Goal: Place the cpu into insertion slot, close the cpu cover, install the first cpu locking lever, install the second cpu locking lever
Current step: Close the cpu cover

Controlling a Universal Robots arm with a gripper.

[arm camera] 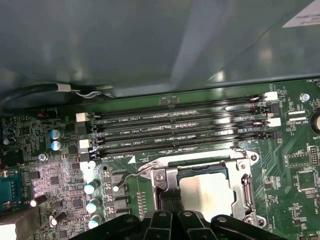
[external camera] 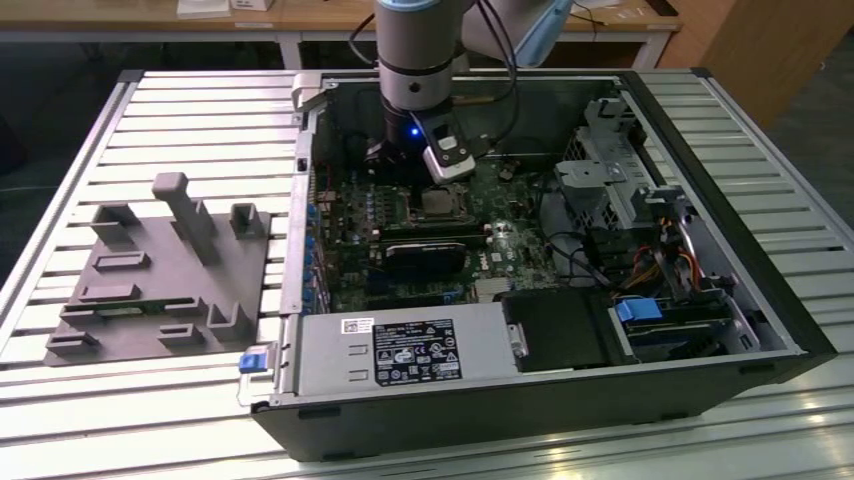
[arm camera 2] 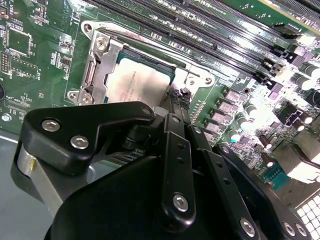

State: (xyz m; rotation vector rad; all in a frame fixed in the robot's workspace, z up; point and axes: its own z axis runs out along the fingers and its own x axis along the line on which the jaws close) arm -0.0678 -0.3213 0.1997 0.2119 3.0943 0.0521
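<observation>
Second wrist view: cpu (arm camera 2: 142, 80) sits in the insertion slot (arm camera 2: 155, 59), cpu cover (arm camera 2: 100, 65) down; gripper (arm camera 2: 177, 102) fingers together at its edge. Locking levers seemingly not yet latched.

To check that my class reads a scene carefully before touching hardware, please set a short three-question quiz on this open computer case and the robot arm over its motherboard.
1. True or false: the cpu sits in the insertion slot, framed by the cpu cover.
2. In the second wrist view, the gripper is nearest to: A the grey fixture outside the case; B the edge of the insertion slot; C the blue-tabbed drive bay.
3. In the first wrist view, how many long black memory slots run beside the insertion slot?
Key: 1 true; 2 B; 3 four.
</observation>
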